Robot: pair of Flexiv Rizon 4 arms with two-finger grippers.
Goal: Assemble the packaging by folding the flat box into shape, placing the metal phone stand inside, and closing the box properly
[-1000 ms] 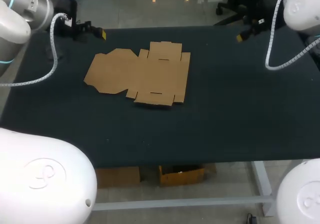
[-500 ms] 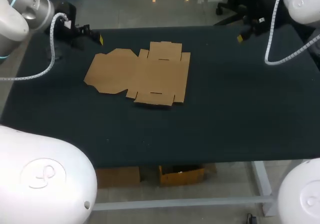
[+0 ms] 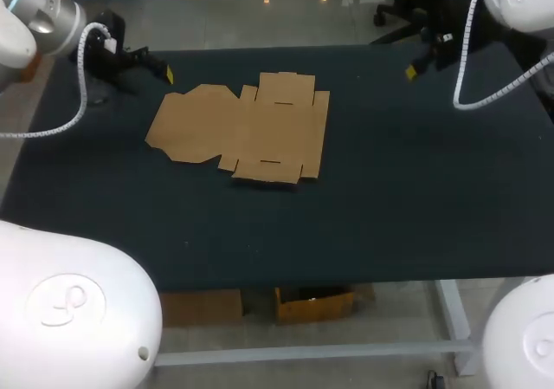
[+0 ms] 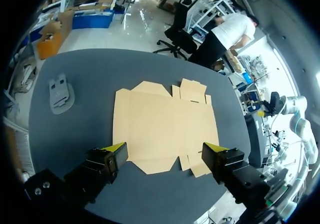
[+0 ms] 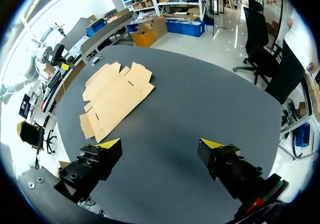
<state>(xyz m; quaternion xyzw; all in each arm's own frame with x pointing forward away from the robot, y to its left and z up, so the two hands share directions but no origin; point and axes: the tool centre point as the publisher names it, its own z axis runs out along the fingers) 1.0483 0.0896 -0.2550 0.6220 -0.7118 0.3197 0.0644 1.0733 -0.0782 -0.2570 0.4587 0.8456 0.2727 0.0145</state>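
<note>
**Clerk:** Where is the packaging?

**Inspector:** The flat brown cardboard box blank (image 3: pixel 247 133) lies unfolded on the dark bench (image 3: pixel 415 190), left of the middle and toward the far edge in the head view. All its flaps lie flat, and two short slots show in its panels.

**Clerk:** And the item to be packed?

**Inspector:** The grey metal phone stand (image 4: pixel 61 93) lies flat on the bench. It is apart from the blank and not touching it. In the left wrist view it sits ahead of the gripper and off to one side. I cannot make it out with certainty in the head view.

**Clerk:** The left end effector?

**Inspector:** The left end effector (image 4: pixel 165 148) is above the far left corner of the bench, near the blank's outer flap. Its fingers stand wide apart and hold nothing. The blank (image 4: pixel 165 129) lies ahead of them.

**Clerk:** The right one?

**Inspector:** The right end effector (image 5: pixel 160 143) is over the far right of the bench, well apart from the blank (image 5: pixel 112 97). Its fingers stand apart and hold nothing.

**Clerk:** Any labels or writing?

**Inspector:** Any marking on the card or the stand is too small to read.
</note>
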